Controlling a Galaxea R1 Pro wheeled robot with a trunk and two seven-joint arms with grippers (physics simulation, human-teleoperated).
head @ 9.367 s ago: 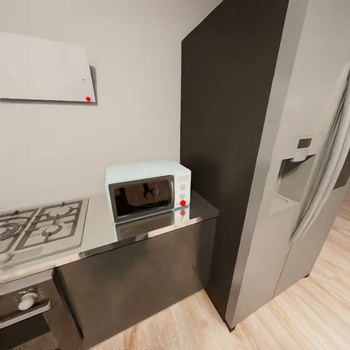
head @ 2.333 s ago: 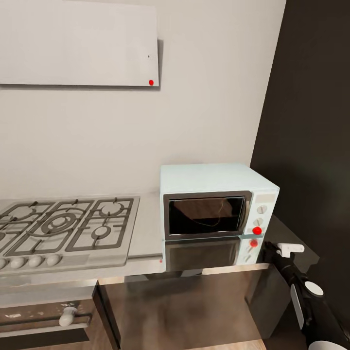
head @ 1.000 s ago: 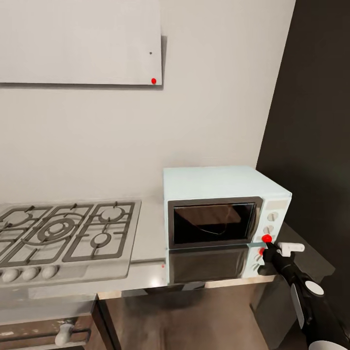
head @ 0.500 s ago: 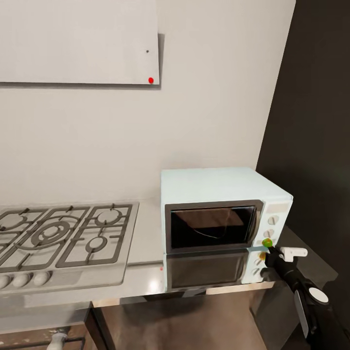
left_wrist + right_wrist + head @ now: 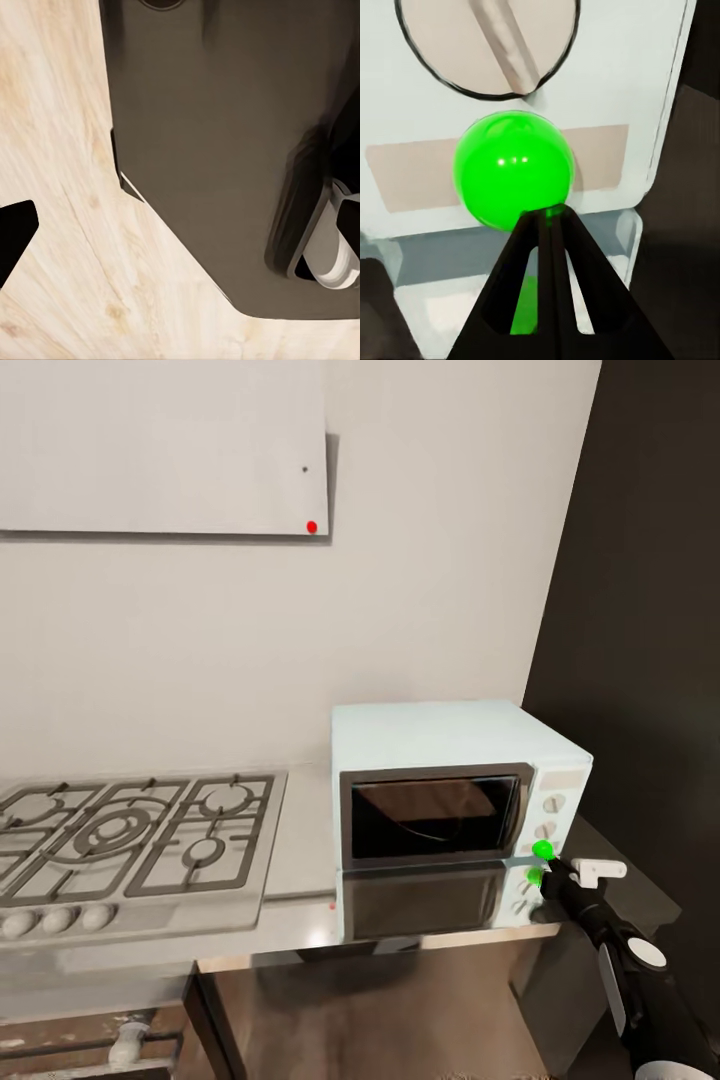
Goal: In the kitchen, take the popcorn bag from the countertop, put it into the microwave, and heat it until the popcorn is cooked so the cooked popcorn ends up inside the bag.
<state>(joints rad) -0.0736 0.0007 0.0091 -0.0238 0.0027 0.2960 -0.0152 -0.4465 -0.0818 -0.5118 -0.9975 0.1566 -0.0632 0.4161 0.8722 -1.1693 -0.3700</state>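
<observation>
Microwave (image 5: 455, 815), pale mint-blue with a dark glass door, is sitting on the glossy grey worktop (image 5: 300, 855), just beside a steel gas hob (image 5: 130, 845) and near the dark side of a tall fridge (image 5: 640, 610). The door is sitting shut. On the control panel beside the door, a round dot (image 5: 543, 850) is glowing green, with its reflection showing in the worktop below.

The right hand (image 5: 556, 867) is reaching up from the lower right on a black arm, its tip touching or just beside the green dot. In the right wrist view, the 2 fingers (image 5: 540, 247) are pressed together into a narrow point against the dot (image 5: 513, 169), holding nothing, under a large round knob (image 5: 487, 45).

The left wrist view is facing a pale wood floor (image 5: 67, 225) and a dark panel; I cannot tell how the left hand is set.

The popcorn bag cannot be made out through the dark glass.

The step in hand appears to be switching the microwave on. Next likely calls for drawing the hand back and waiting for heating.
</observation>
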